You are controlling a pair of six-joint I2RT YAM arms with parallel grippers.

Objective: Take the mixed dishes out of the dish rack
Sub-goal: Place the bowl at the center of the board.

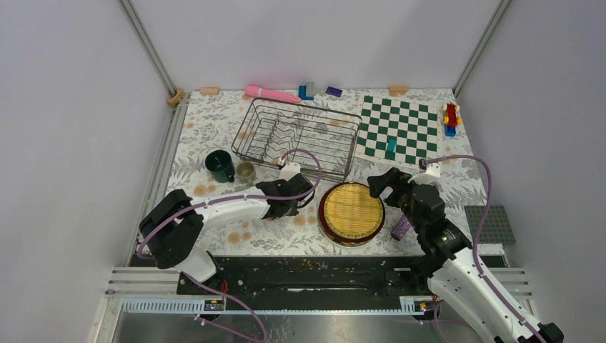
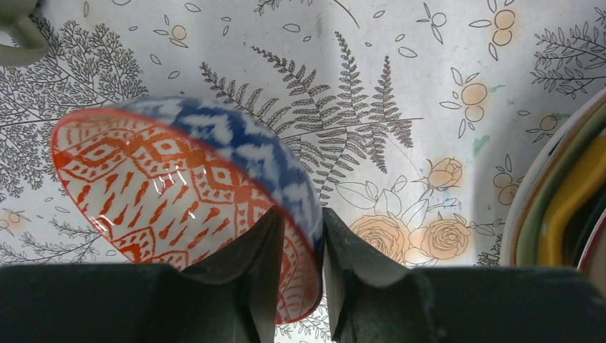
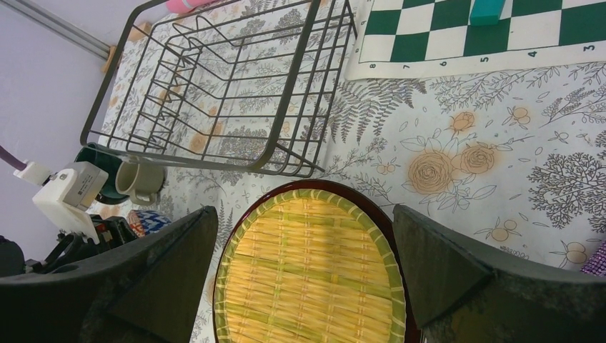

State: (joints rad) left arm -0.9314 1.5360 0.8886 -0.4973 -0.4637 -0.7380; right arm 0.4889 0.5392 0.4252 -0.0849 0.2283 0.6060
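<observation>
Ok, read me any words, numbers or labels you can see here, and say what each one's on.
"8", "7", "6", "5", "4", "3": small digits along the white border of the chessboard, in the right wrist view.
Top view: that same border is too small to read.
The bowl, plates and rack: patterns and bare wire only, no text.

The dark wire dish rack (image 1: 299, 137) stands empty at upper centre, with the dark green mug (image 1: 219, 165) and olive cup (image 1: 246, 171) upright to its left. The stacked plates (image 1: 351, 213) lie lower centre, a yellow woven one on top. The orange-and-blue patterned bowl (image 2: 179, 186) is tilted, seemingly up on its edge.
</observation>
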